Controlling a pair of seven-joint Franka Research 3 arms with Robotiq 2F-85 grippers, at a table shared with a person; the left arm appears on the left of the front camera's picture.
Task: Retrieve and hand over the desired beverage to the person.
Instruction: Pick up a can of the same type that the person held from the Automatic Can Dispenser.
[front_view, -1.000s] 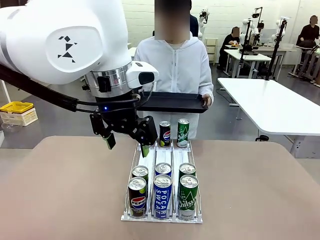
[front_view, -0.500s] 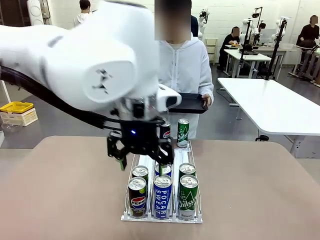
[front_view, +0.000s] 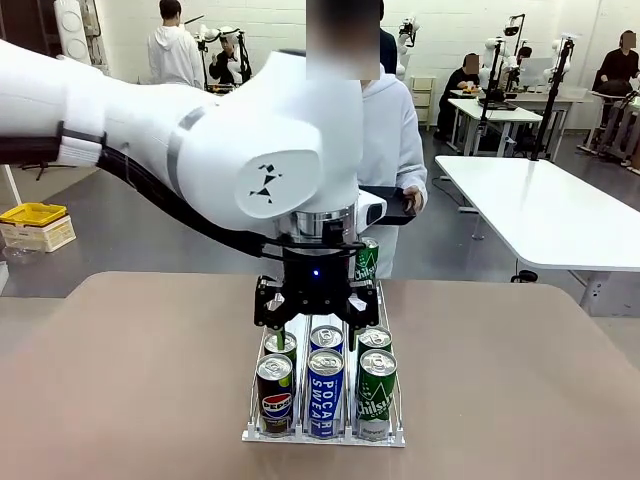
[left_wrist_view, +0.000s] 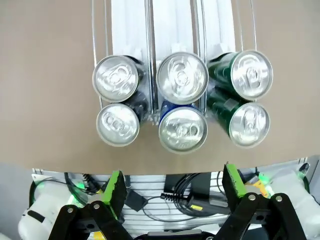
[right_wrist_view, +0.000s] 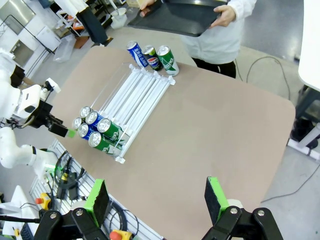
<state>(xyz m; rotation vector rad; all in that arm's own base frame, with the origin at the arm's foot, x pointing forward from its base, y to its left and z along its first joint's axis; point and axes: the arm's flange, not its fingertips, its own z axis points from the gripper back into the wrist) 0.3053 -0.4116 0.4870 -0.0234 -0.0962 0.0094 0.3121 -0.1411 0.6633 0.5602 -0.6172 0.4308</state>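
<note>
**Left gripper** (front_view: 313, 338): black, two-finger, green-padded. Jaws at full spread, holding nothing. Hangs just above the near cans of a white three-lane wire-railed can rack (front_view: 322, 436) on the tan table (front_view: 520, 380).

**Near end of rack:** black Pepsi can (front_view: 274, 396), blue Pocari Sweat can (front_view: 325, 392), green Chilsung can (front_view: 376, 394), a second can touching behind each.

**Far end:** three more cans, a green can (front_view: 366, 262) among them.

**Right gripper** (right_wrist_view: 157, 192): equally wide, empty, high over the table.

**Recipient:** person in white hooded jacket (front_view: 392, 130) at the far side, holding a flat black tray (right_wrist_view: 175, 17).

**Wanted drink:** not discernible; middle lane likeliest, from the centring in the left wrist view.

**Handling, as judged:**
- Centre over one lid and keep fingers upright.
- Lower pads into the narrow gaps beside the neighbours.
- Close on the upper body.
- Lift straight clear of the rails before crossing to the tray.
</note>
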